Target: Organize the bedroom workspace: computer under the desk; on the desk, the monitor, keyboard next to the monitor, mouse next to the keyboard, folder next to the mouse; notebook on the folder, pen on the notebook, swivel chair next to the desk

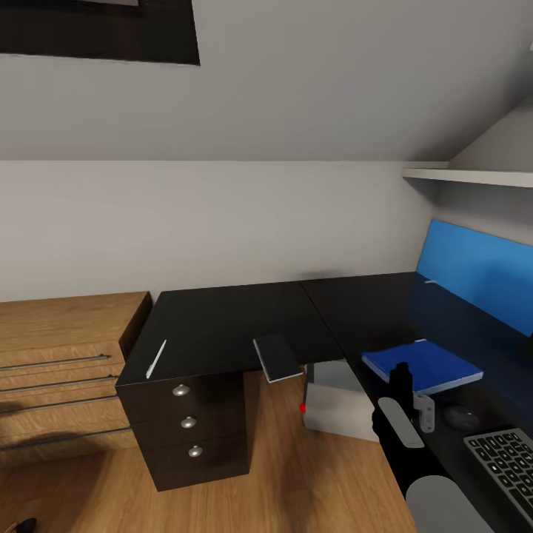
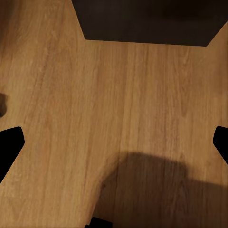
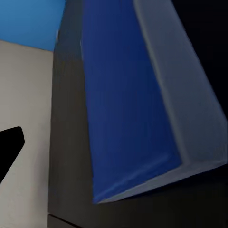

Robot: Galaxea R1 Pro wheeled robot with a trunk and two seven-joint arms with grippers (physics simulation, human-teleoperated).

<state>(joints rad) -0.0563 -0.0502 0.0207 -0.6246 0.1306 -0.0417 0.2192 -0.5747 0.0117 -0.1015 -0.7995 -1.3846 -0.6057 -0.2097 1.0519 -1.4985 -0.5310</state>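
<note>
Our right gripper (image 1: 403,381), fingers apart, hovers just beside the folder (image 1: 422,368); the overhanging notebook (image 1: 277,357) could fall if bumped.

Right arm (image 1: 403,437) — black casing w/ pale grey oval panel, grey shell lower down; gripper (image 1: 400,372) prob. black.

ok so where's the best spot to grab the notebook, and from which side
Grip the notebook at its near end, the part jutting past the desk edge over the floor. It lies flat and thin, so a top-down pinch would likely fail; coming level from the robot's side lets one finger slide under the overhang and the other over the top.
</note>
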